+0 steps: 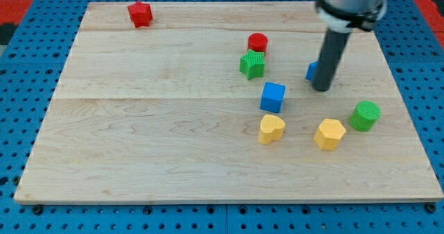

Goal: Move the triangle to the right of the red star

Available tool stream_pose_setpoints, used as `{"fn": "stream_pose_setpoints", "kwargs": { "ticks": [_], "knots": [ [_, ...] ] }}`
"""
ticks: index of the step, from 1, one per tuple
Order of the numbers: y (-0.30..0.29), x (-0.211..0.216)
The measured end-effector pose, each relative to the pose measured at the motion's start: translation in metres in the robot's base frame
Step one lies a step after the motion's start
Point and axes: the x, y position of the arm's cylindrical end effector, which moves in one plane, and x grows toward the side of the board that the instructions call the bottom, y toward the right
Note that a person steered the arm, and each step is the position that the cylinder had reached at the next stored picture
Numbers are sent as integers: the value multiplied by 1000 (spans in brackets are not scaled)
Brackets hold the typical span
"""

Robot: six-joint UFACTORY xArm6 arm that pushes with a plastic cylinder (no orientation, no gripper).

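While the red star (pixel 139 14) sits near the worktop's (pixel 139 144) top left corner, my tip (pixel 322 89) is moving just in front of a blue block (pixel 313 71), shape hidden behind the rod, probably the triangle, well to the view's right. The rod carries no jaws.

No text, label, brand, number or sign can be read anywhere. The wooden board (pixel 173 144) is unmarked. The coloured blocks carry no writing either.
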Motion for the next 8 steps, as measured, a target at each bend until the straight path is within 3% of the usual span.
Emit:
{"fn": "stream_pose_setpoints", "kwargs": {
  "ticks": [1, 2, 3, 4, 7, 8],
  "knots": [
    [31, -40],
    [5, -63],
    [-53, -55],
    [-94, -93],
    [-143, -135],
    [-167, -167]
  ]
}}
